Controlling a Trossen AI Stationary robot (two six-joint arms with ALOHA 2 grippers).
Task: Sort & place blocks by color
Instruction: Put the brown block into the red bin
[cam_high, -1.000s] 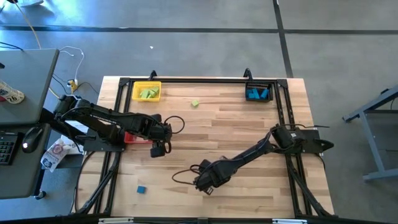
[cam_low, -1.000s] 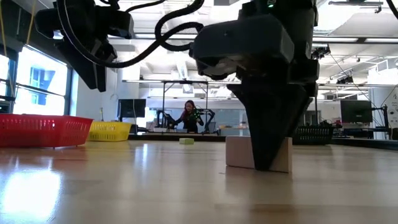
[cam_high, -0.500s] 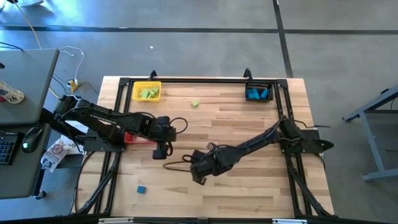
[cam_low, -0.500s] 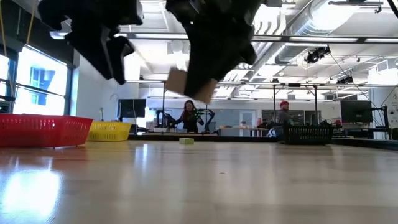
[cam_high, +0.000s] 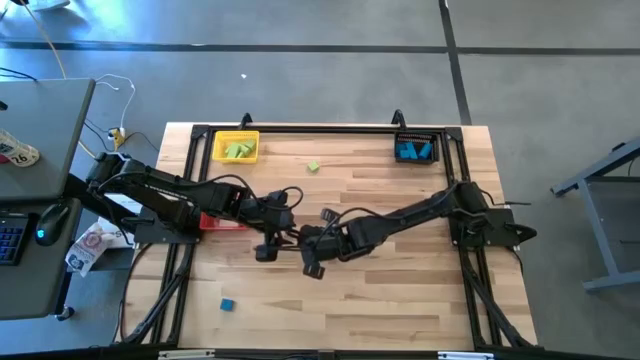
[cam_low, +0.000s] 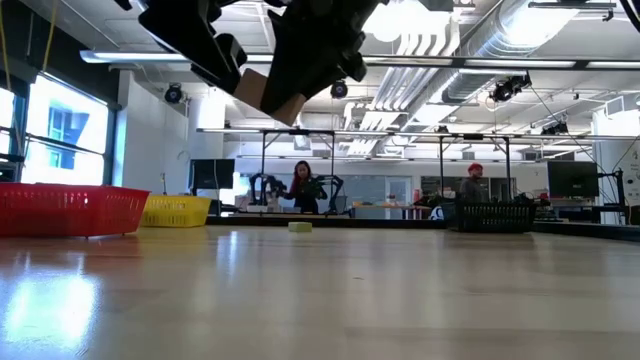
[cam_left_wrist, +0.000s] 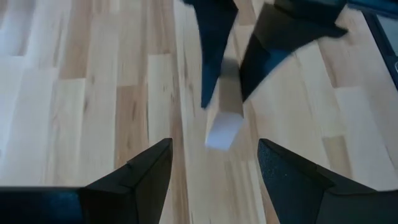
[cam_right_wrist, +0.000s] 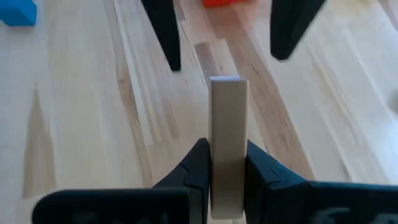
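Handover in mid-air, centre of the surface (cam_high: 400, 290). Item: one tan wooden block (cam_right_wrist: 228, 140), bar-shaped, pinched by the right gripper (cam_right_wrist: 227, 163) with its fingers pressed on the two long faces, carried clear of the wood. Left gripper (cam_left_wrist: 214, 158): fingers spread wide, facing the block, not touching it. Both grippers meet just beside the red bin (cam_low: 70, 210). Other stock: green blocks in the yellow bin (cam_high: 236, 147), blue blocks in the black bin (cam_high: 416, 148), one green block (cam_high: 314, 166) loose at the far side, one blue block (cam_high: 227, 304) loose near the front left. Advice: bring the spread fingers squarely over the block's free end, close firmly, and only then let the right fingers part.
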